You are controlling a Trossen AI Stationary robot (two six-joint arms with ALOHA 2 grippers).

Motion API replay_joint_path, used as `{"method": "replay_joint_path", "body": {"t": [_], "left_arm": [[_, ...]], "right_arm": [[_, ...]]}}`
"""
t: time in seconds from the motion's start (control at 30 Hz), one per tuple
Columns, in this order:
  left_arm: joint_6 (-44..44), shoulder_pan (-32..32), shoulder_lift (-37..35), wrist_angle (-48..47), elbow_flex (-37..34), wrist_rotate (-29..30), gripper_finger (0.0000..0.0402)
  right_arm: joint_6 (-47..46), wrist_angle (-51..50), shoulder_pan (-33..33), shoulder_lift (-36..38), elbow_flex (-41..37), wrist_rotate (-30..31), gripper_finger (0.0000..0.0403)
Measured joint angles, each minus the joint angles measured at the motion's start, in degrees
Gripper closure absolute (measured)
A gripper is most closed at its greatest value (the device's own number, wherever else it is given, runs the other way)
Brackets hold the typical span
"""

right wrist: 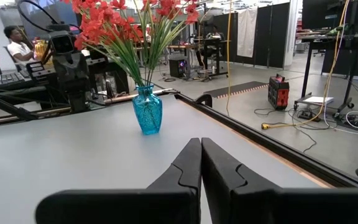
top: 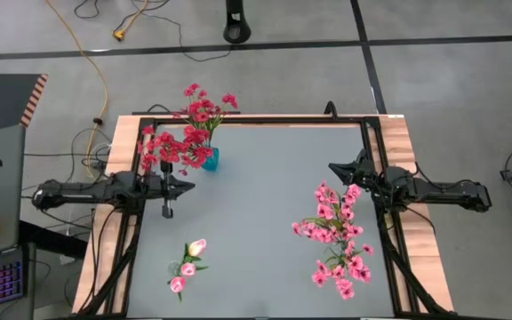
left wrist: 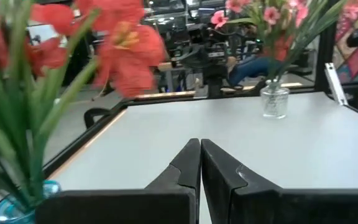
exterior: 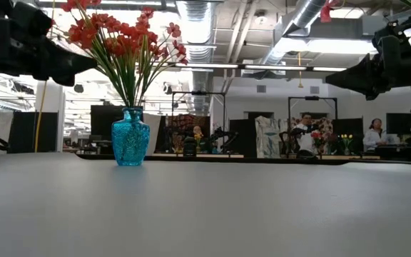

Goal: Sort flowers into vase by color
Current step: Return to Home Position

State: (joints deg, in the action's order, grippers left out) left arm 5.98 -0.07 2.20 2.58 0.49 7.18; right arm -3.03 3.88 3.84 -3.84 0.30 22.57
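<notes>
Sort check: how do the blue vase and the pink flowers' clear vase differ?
The blue vase is turquoise and holds red flowers; the clear vase is colourless and holds pink flowers. The blue vase stands near the left arm, the clear vase near the right arm. Both stand upright.

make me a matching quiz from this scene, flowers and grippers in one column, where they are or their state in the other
Things:
1. red flowers
2. pink flowers
3. pink tulips
4. left gripper and right gripper

Matches:
A. right part of the table
B. shut, holding nothing
C. in the blue vase
D. left part of the table, lower in the high view than the blue vase

Pairs: 1-C, 2-A, 3-D, 4-B
</notes>
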Motion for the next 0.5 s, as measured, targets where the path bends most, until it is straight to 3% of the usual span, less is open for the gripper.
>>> {"method": "replay_joint_path", "body": {"t": [0.27,0.5], "left_arm": [[-0.4,7.0,1.3,-0.8,0.0,-4.9,0.0401],[-0.8,8.2,3.2,-1.1,-0.1,-6.4,0.0401]], "right_arm": [[0.0,0.0,0.0,0.0,0.0,0.0,0.0365],[0.0,0.0,0.0,0.0,0.0,0.0,0.0365]]}}
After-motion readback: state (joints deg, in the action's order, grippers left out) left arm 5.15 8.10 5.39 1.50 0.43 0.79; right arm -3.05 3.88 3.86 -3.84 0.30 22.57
